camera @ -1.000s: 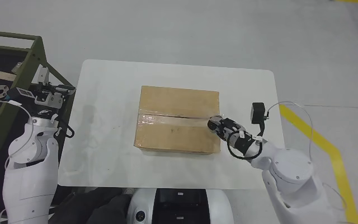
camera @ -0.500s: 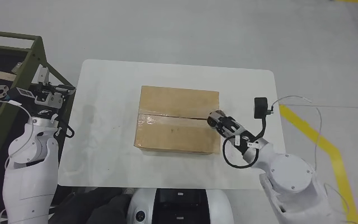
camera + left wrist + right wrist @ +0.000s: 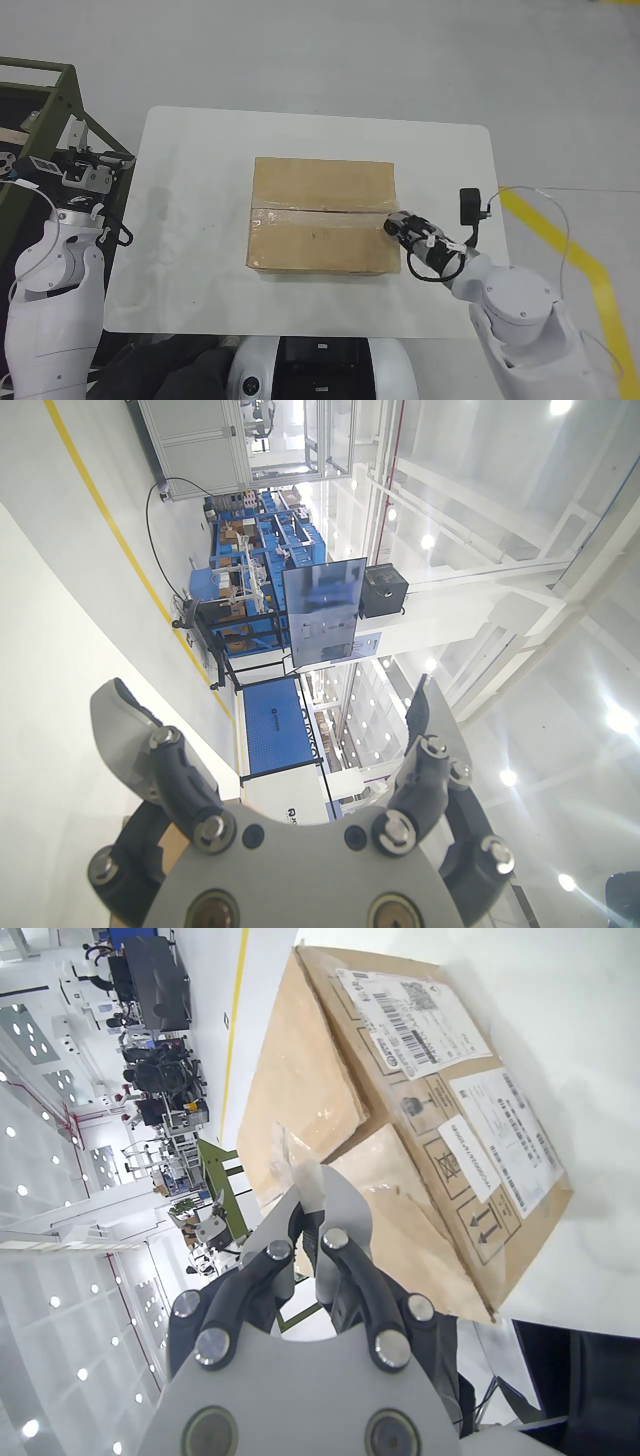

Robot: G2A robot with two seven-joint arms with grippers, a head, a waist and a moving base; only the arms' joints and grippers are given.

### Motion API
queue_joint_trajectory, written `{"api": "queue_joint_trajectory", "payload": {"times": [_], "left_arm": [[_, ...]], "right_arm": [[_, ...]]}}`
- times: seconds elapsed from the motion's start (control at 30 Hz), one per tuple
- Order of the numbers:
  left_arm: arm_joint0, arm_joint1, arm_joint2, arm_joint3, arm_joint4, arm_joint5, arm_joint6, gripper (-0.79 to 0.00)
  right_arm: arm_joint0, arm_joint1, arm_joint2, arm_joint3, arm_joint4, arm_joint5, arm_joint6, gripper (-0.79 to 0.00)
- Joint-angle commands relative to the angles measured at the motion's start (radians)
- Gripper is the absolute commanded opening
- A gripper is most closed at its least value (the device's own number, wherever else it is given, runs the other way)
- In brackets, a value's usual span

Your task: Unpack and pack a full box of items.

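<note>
Cardboard box (image 3: 320, 215) sits shut mid-frame on the table (image 3: 200, 150), right gripper (image 3: 311, 1200) clenched on its lifted tape (image 3: 292, 1155) end, left gripper (image 3: 270, 685) splayed empty; unsealing seems underway, so next the strip needs pulling along the seam.

Reading as a factory hall: round ceiling lights (image 3: 507, 777) glowing under high white roof (image 3: 525, 500), yellow painted floor line (image 3: 550, 232) running past blue metal storage racks (image 3: 250, 565), big black flat screen (image 3: 322, 610) standing on frame.
</note>
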Motion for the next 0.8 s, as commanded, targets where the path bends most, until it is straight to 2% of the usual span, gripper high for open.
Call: {"api": "queue_joint_trajectory", "payload": {"times": [0.0,0.77], "left_arm": [[0.000,0.000,0.000,0.000,0.000,0.000,0.000,0.000],[0.000,0.000,0.000,0.000,0.000,0.000,0.000,0.000]], "right_arm": [[0.007,0.000,0.000,0.012,0.009,0.005,0.005,-0.785],[0.154,-0.005,-0.018,0.127,0.088,0.244,-0.022,-0.785]]}}
